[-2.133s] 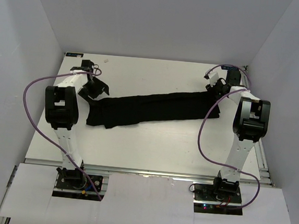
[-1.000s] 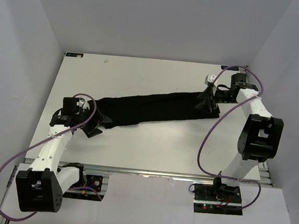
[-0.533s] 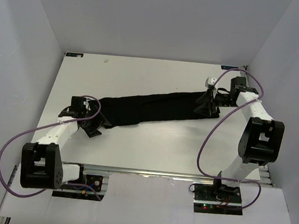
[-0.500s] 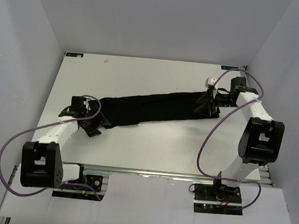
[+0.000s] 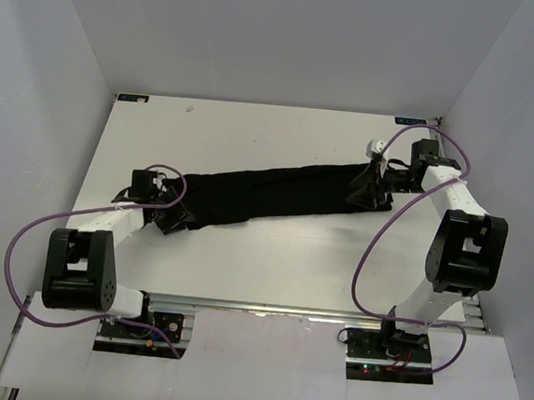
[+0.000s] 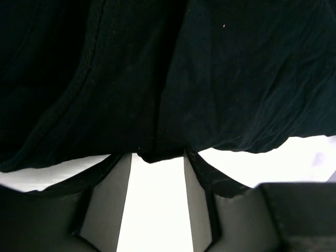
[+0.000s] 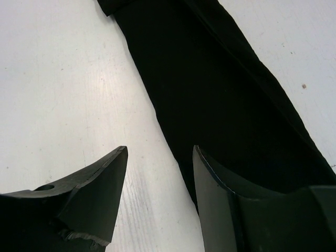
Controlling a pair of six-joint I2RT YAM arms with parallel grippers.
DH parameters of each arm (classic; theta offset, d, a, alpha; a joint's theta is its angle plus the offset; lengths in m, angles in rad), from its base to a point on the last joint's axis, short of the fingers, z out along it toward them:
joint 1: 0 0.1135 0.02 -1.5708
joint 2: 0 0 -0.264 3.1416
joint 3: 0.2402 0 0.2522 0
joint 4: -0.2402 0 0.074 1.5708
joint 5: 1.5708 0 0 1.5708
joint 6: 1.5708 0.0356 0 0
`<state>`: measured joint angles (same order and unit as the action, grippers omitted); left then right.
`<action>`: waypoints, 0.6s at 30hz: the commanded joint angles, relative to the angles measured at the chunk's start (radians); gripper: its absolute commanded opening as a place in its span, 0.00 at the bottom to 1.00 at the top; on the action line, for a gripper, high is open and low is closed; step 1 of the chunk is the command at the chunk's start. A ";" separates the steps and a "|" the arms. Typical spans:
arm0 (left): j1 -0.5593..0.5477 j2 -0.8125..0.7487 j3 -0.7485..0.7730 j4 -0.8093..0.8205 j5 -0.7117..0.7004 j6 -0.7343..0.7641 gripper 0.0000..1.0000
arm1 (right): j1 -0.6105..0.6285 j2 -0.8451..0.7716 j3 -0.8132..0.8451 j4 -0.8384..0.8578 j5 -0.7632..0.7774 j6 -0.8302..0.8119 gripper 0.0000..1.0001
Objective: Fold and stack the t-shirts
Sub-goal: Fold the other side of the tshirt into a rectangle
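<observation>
1. Shows one black t-shirt [image 5: 268,193] lying flat on the white table [image 5: 271,266] as a long narrow band, running from near left up to far right.
2. Counts the lengthwise folding as done, judging by that band. Leaves the crosswise folds to come, and the stacking after them. Finds no second shirt and no pile in view.
3. Puts the left gripper [image 5: 174,218] at the band's left end, low over the table. In the wrist view, has its fingers [image 6: 102,205] parted, with bare table between them and the cloth's hem lying across their tips. Shows no pinch on the fabric.
4. Puts the right gripper [image 5: 366,185] at the band's right end, jaws apart, one finger [image 7: 97,189] over bare table and the other over the cloth, straddling its edge. Grips nothing visible.
5. Reads the step in hand as taking hold of the left end, probably to bring it over the other.
</observation>
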<state>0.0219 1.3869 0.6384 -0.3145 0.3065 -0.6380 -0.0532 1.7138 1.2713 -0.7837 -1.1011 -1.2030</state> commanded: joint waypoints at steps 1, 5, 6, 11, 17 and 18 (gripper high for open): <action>-0.007 0.001 -0.019 0.044 0.008 0.046 0.54 | -0.007 -0.011 0.010 -0.002 -0.011 0.017 0.59; -0.005 0.014 -0.026 0.072 0.023 0.064 0.43 | -0.007 -0.005 0.017 -0.005 -0.008 0.020 0.59; -0.007 0.015 -0.026 0.075 0.032 0.066 0.42 | -0.008 -0.003 0.017 -0.006 -0.006 0.020 0.59; -0.007 0.015 -0.045 0.097 0.039 0.074 0.37 | -0.008 0.003 0.022 -0.011 -0.003 0.019 0.59; -0.005 -0.029 -0.040 0.065 0.065 0.075 0.25 | -0.011 0.003 0.023 -0.012 0.004 0.019 0.58; -0.005 -0.041 -0.036 0.057 0.068 0.074 0.24 | -0.011 0.003 0.022 -0.012 0.004 0.019 0.58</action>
<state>0.0223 1.4040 0.5991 -0.2466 0.3378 -0.5755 -0.0582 1.7142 1.2713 -0.7841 -1.0920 -1.1851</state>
